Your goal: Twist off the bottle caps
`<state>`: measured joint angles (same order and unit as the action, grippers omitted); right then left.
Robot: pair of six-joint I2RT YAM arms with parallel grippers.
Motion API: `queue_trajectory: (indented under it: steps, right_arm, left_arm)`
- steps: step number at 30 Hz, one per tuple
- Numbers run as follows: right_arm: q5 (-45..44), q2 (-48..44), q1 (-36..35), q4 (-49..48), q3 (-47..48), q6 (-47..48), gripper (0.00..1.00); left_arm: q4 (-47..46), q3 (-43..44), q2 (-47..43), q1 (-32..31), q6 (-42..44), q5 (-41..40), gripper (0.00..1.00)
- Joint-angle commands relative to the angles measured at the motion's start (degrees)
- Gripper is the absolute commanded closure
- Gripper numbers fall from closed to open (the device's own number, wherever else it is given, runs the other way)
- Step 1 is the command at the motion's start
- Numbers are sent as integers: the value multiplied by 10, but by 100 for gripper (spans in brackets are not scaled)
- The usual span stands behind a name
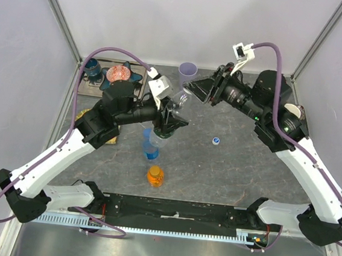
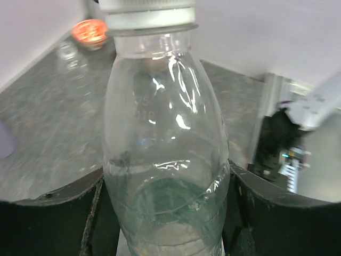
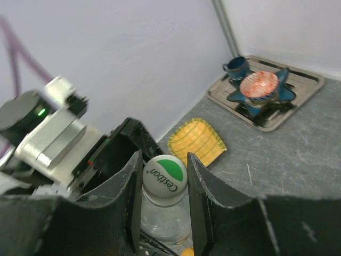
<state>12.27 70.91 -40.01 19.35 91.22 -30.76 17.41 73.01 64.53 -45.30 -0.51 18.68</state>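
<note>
White with a green patch, the cap (image 3: 165, 180) sits between the right gripper's (image 3: 164, 162) two dark fingers (image 3: 198, 186), which we see pressed against its sides. The clear bottle (image 2: 165, 133) under it is clamped round its body by the left gripper (image 2: 166, 205), raised over the middle of the grey table (image 1: 233, 170). Down on the table we see a loose blue cap (image 1: 216, 141), a blue-labelled bottle (image 1: 151, 148) and a short orange bottle (image 1: 155, 175).
</note>
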Motion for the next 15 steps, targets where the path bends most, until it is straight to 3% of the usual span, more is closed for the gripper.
queue_trajectory:
  steps: [1, 4, 6, 9, 15]
  right_arm:
    - [150, -31, -8, -5, -19, 67, 100]
    - [206, -51, -7, -15, -26, 89, 100]
    - [230, -64, -8, -24, -38, 101, 100]
    - [294, -89, -7, -64, -69, 108, 100]
    - [436, -126, -8, -132, -105, 128, 100]
  left_arm:
    - [-111, 21, -22, 31, -74, 314, 68]
    - [-172, 28, -13, 66, -165, 453, 68]
    - [-280, 17, -7, 81, -256, 526, 68]
    - [-401, 0, 3, 97, -364, 584, 67]
    - [-614, -31, 29, 101, -551, 623, 68]
